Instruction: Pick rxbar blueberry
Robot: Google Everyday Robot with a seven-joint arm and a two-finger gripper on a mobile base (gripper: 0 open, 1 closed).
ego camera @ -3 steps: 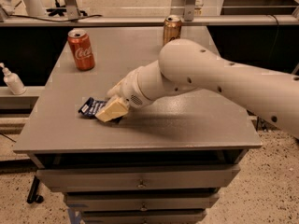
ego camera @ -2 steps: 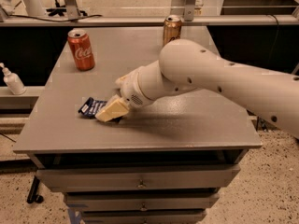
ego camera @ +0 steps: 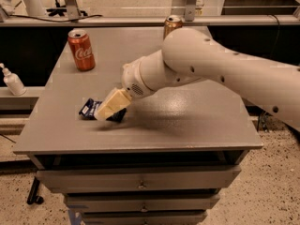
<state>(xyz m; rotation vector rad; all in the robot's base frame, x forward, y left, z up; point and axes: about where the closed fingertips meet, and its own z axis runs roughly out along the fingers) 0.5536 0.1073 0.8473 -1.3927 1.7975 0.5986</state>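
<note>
The rxbar blueberry (ego camera: 88,108) is a small dark navy wrapper lying flat on the grey table (ego camera: 187,121), left of centre near the front. My gripper (ego camera: 108,108) reaches down from the big white arm (ego camera: 211,69) and sits right over the bar's right half, covering part of it. Only the bar's left end and a small piece to the right of the fingers show. The bar appears to rest on the table top.
A red Coca-Cola can (ego camera: 81,49) stands at the back left of the table. A brown can (ego camera: 172,25) stands at the back edge, partly behind the arm. A white pump bottle (ego camera: 12,80) sits on a lower shelf to the left. Drawers are below the table front.
The wrist has shifted slightly. The gripper stays over the bar, and the bar has not moved.
</note>
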